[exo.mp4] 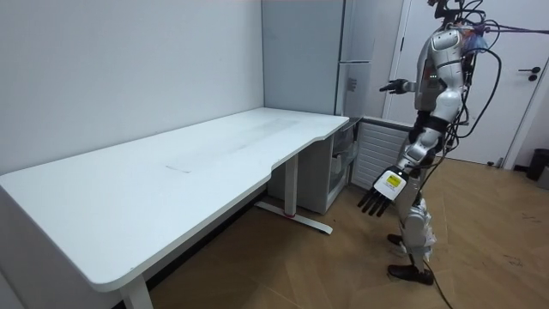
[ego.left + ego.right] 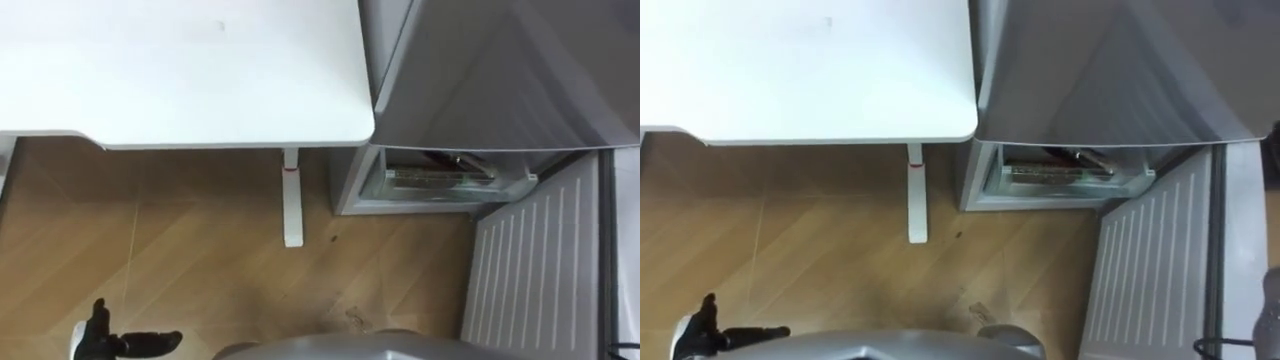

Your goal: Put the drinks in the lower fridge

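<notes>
- Left hand [image 2: 108, 343] is hanging low, fingers apart, holding nothing.
- Lower fridge [image 2: 352, 185] is standing open; dark bottle-like drinks [image 2: 465, 162] seem to be lying inside.
- Right hand [image 1: 396, 85] is hovering raised, fingers apart and empty; closing the door [image 2: 535, 270] probably comes next.

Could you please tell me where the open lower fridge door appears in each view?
Left eye view: the open white ribbed fridge door stands lower right.
Right eye view: door lower right too.
Room view: door just right of centre.
Shared landmark: the white metal table leg, left of it.
</notes>
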Robot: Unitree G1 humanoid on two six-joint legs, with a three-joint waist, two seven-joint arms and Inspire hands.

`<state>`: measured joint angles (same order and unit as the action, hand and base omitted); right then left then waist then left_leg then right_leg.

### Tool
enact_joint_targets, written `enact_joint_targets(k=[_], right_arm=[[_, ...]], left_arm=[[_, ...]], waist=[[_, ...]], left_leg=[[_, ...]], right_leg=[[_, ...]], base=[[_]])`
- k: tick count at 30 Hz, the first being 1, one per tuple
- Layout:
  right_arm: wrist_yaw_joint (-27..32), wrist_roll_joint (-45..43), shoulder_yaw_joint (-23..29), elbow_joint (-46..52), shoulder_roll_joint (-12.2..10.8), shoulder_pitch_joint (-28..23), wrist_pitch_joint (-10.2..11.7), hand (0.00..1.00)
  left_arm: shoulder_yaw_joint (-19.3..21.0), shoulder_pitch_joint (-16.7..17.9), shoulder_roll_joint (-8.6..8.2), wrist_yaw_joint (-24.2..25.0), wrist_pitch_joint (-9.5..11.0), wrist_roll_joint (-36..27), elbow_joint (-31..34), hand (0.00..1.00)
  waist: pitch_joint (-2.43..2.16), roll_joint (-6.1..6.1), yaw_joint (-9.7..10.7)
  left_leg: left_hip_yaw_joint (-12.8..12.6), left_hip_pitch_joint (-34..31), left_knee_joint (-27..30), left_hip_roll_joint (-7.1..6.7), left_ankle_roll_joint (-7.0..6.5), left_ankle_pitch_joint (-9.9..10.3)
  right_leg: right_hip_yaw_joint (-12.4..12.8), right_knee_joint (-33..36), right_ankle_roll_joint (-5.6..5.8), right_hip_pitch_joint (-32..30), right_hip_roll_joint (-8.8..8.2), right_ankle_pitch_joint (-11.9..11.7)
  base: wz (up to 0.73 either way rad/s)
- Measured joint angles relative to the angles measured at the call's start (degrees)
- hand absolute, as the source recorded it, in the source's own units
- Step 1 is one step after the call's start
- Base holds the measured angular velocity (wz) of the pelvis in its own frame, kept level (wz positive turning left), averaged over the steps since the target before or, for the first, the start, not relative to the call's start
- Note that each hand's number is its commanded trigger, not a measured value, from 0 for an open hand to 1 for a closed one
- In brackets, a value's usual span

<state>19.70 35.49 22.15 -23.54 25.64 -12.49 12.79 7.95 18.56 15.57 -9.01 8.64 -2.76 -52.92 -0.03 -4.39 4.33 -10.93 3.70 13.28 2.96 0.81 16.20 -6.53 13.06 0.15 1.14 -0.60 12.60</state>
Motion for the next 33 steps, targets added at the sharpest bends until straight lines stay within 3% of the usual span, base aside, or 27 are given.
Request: enact_joint_targets(k=[5, 9, 15, 21, 28, 31, 33], right_arm=[[0.17, 3.61, 0.0, -10.64, -1.63, -0.04, -1.51, 0.0], [0.43, 7.41, 0.45, -17.42, -2.26, -1.13, -3.05, 0.0], [3.44, 8.63, 5.09, -20.76, -2.63, -1.83, -3.31, 0.0], [3.4, 11.26, 6.65, -28.16, -3.37, -2.13, -3.62, 0.0], [1.66, 13.33, 11.78, -35.47, -2.82, -0.94, -4.07, 0.0], [-0.99, 15.54, 13.09, -41.11, -1.47, 0.82, -4.33, 0.0], [-3.3, 19.66, 13.34, -43.76, -0.17, 1.35, -5.92, 0.0]], left_arm=[[0.41, -0.25, -0.96, -0.57, -0.27, -0.09, -1.47, 0.0], [1.26, 0.0, -1.07, -0.43, -1.99, -0.09, -2.57, 0.0], [5.59, 0.04, -1.36, -0.17, -2.23, -0.05, -2.29, 0.0], [6.1, 0.37, -1.39, 0.38, -2.26, -0.06, -2.16, 0.0], [10.1, 0.08, -1.2, 2.31, -2.21, -0.08, -2.15, 0.0], [10.21, 0.35, -1.05, 3.34, -2.25, -0.01, -2.26, 0.0], [10.23, 0.32, -0.98, 3.87, -2.42, 0.15, -2.34, 0.0]], waist=[[-0.14, 0.0, 0.07], [0.0, -0.31, 0.23], [-0.09, -0.47, 0.52], [-0.19, -1.01, 0.61], [-0.2, -1.11, 1.25], [-0.17, -1.25, 1.61], [-0.09, -1.18, 1.53]], left_leg=[[-0.11, 0.19, -0.22, 0.15, -0.15, -0.1], [-0.51, 0.83, -0.57, 0.26, -0.08, -0.41], [-0.68, 0.87, -0.36, 0.36, -0.01, -0.53], [-0.76, 0.86, -0.1, 0.37, -0.01, -0.53], [-0.44, 0.83, -0.53, 0.31, -0.01, -0.53], [-0.47, 0.77, -0.56, 0.28, -0.01, -0.53], [-0.71, 0.83, -0.55, 0.29, -0.01, -0.53]], right_leg=[[0.02, -0.42, -0.05, 0.08, 0.19, -0.57], [0.51, -0.38, -0.26, 0.0, 0.39, -0.7], [1.08, -0.43, -0.43, -0.04, 0.55, -0.83], [1.24, -0.21, -0.43, -0.07, 0.56, -0.83], [1.24, -0.32, -0.43, -0.07, 0.64, -0.83], [1.58, -0.21, -0.42, -0.1, 0.65, -0.83], [1.67, -0.26, -0.43, -0.16, 0.71, -0.83]], base=[[-0.03], [-0.05], [-0.04], [0.0], [0.01], [-0.02], [-0.06]])
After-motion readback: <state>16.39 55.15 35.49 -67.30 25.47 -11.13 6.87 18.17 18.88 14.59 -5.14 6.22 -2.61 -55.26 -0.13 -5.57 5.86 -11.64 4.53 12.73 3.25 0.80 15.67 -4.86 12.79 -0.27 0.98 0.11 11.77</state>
